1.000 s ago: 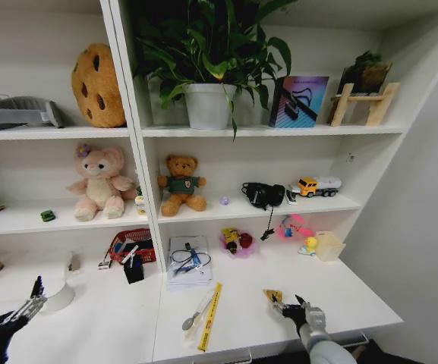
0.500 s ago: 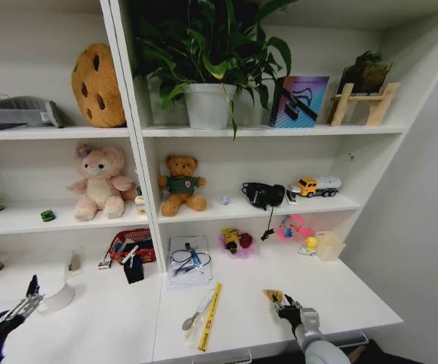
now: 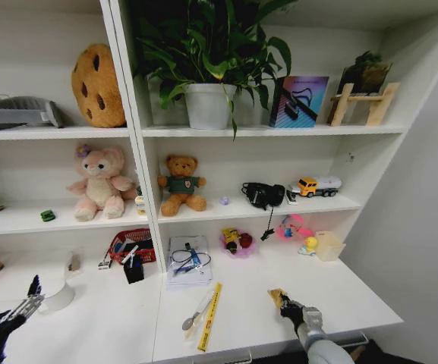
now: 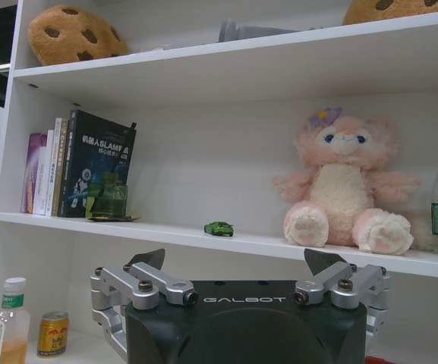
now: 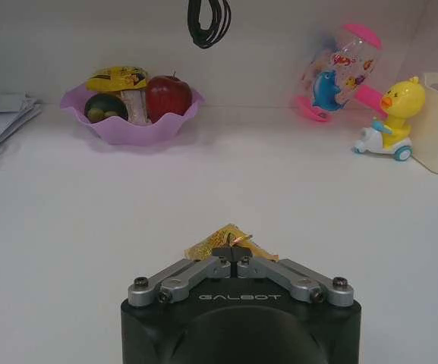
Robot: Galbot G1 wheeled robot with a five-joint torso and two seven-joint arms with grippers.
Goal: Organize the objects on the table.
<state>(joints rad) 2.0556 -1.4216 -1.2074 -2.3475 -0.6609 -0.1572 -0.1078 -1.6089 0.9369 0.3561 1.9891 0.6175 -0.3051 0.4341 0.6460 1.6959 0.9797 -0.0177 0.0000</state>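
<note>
The right gripper [image 3: 287, 305] is low over the desk [image 3: 340, 292], near its front edge toward the right end, with its fingers pinched together on a small yellow packet [image 5: 226, 241]. The packet touches the desk top, and the grip is on its near end only. To do this step well, I judge the pinch should be kept firm and the lift made straight up before any sideways carry, since so thin a thing held by one end can slip or fold. It should also be carried clear of the yellow ruler [image 3: 210, 315] and the spoon [image 3: 196, 312] lying toward the desk's middle front.

The left gripper [image 3: 23, 305] hangs parked over the desk's left end near a white mug [image 3: 58, 296], fingers spread wide and empty.

The right wrist view shows the closed fingertips meeting on the packet, which the head view leaves small and unclear; it also shows the purple fruit bowl [image 5: 131, 114] and duck toy [image 5: 389, 121] along the back of the desk. The left wrist view shows the green car [image 4: 219, 228] on a shelf edge beside the pink plush [image 4: 344, 182], and a green-labelled bottle [image 4: 6, 322].
</note>
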